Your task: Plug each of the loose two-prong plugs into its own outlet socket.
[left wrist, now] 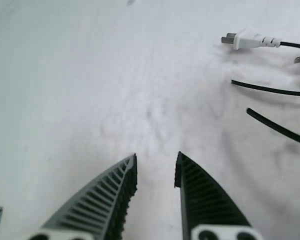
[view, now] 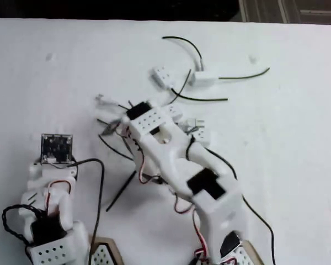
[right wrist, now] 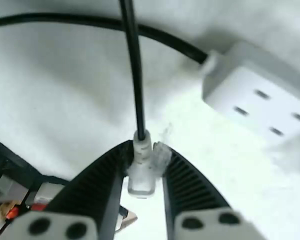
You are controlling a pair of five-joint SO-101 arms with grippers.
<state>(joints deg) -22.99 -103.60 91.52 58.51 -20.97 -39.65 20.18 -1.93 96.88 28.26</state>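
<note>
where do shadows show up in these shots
High view: white table evenly bright, shadows faint. Left wrist view: soft grey shadows beside the black cables. Right wrist view: grey shadow under the cord and beside the outlet block, beyond the gripped two-prong plug.

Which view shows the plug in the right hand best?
Right wrist view: the plug is clamped in the right hand, close up. High view has the arm over it; left wrist view faces a loose plug.

Two robot arms, at least three white two-prong plugs, at least two white outlet blocks
</note>
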